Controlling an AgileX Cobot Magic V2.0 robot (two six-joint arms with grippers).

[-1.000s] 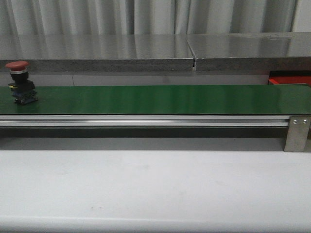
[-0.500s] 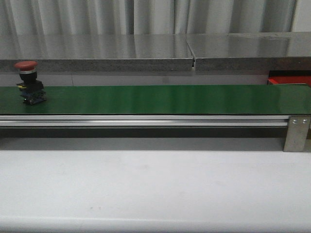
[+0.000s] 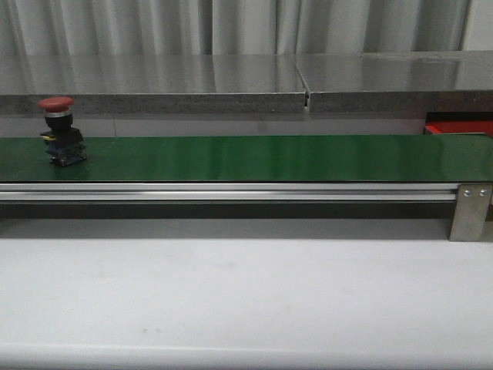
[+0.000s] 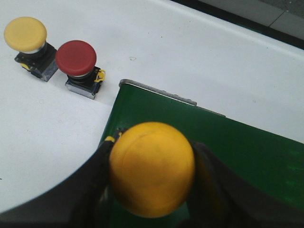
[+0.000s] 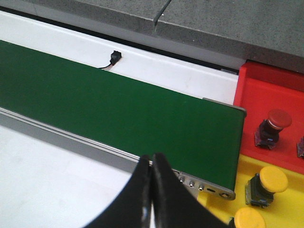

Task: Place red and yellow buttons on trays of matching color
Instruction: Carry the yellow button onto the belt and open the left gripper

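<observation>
A red button (image 3: 60, 131) stands upright on the green belt (image 3: 269, 158) near its left end. My left gripper (image 4: 151, 183) is shut on a yellow button (image 4: 152, 168) above the belt's end (image 4: 237, 156). A loose yellow button (image 4: 26, 35) and a red button (image 4: 76, 58) sit on the white table beside that end. My right gripper (image 5: 152, 164) is shut with nothing in it, over the belt's near rail. Past the belt's other end, a red tray (image 5: 266, 90) holds two red buttons (image 5: 274, 124) and a yellow tray (image 5: 289, 204) holds two yellow buttons (image 5: 266, 183).
A grey stone ledge (image 3: 154, 100) runs behind the belt. The belt's metal rail and end bracket (image 3: 471, 212) border the white table (image 3: 246, 293) in front. A small black sensor with a wire (image 5: 114, 58) sits behind the belt. Neither arm shows in the front view.
The red button on the belt has travelled to the right along it. Nothing else in the front view has moved.
</observation>
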